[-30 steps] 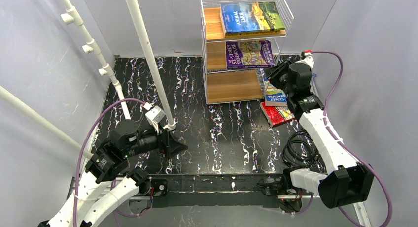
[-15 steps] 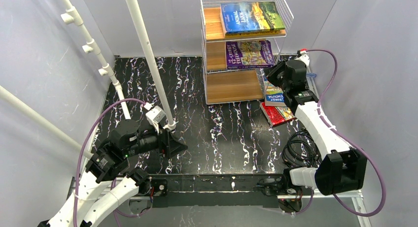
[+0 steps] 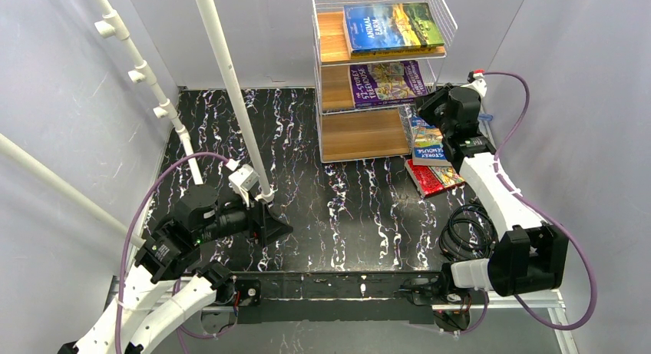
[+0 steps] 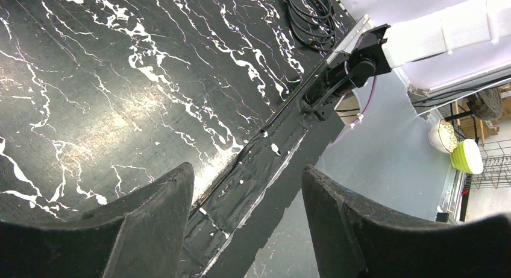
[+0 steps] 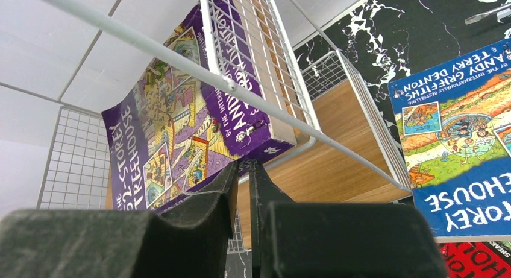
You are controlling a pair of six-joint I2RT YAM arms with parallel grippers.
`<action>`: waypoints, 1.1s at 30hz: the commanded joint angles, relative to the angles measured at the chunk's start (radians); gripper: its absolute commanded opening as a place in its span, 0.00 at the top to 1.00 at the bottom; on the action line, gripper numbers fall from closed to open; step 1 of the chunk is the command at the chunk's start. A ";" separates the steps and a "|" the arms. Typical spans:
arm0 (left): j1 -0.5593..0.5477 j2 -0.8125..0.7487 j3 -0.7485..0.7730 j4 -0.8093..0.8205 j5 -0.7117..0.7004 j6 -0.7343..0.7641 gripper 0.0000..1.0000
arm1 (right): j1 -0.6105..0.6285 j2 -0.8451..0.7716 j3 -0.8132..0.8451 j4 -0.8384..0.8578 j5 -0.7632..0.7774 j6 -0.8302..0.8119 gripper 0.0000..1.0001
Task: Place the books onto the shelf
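Right end effector (image 5: 243, 164): I see it narrowed almost to nothing, only a slit between the two dark fingers. The tips sit at the outer corner of the thick purple "Storey Treehouse" paperback (image 5: 163, 139). I cannot tell whether they touch or pinch that corner.

Purple paperback: it lies flat on the middle board of the tall white wire-mesh shelf with light wooden boards (image 3: 361, 135), its corner reaching the open right side where my arm comes in.

Top tier: the blue "Animal Farm" paperback with the landscape cover (image 3: 391, 25) lies flat on it, cover up.

Bottom tier: I see wood only, no book.

Beside the shelf: the blue "Storey Treehouse" paperback (image 3: 426, 143) rests on the red paperback (image 3: 431, 177), both on the black white-veined marble tabletop (image 3: 345, 200), just right of the shelf's foot and under my right arm. I cannot tell whether more books lie in that pile.

Left end effector (image 4: 247, 169): spread wide with nothing between the fingers, hanging over the near edge of the tabletop, well apart from every book.

Done: two books are on the shelf.

Left: at least the blue and the red one are on the tabletop, so I judge the task roughly half finished.

Step in hand: probably seating the purple paperback fully on its board.
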 commanded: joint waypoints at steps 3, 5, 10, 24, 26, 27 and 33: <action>-0.003 0.003 0.030 -0.015 0.004 0.016 0.36 | -0.012 -0.009 0.038 0.070 -0.014 0.015 0.80; -0.003 0.003 0.031 -0.016 0.004 0.016 0.37 | -0.012 -0.036 0.029 0.057 -0.026 0.013 0.80; -0.003 0.011 0.037 -0.019 0.010 0.017 0.36 | -0.012 -0.192 -0.022 -0.076 -0.009 -0.038 0.75; -0.109 0.137 0.017 0.110 0.048 -0.029 0.39 | -0.143 -0.480 -0.401 -0.479 0.078 -0.139 0.27; -0.171 0.157 0.014 0.122 -0.001 -0.030 0.39 | -0.234 -0.425 -0.423 -0.393 -0.052 -0.118 0.19; -0.204 0.170 0.018 0.126 -0.027 -0.030 0.39 | -0.284 -0.396 -0.433 -0.338 -0.136 -0.101 0.15; -0.270 0.172 0.014 0.151 -0.109 -0.035 0.39 | -0.580 -0.200 -0.469 -0.013 -0.440 -0.008 0.09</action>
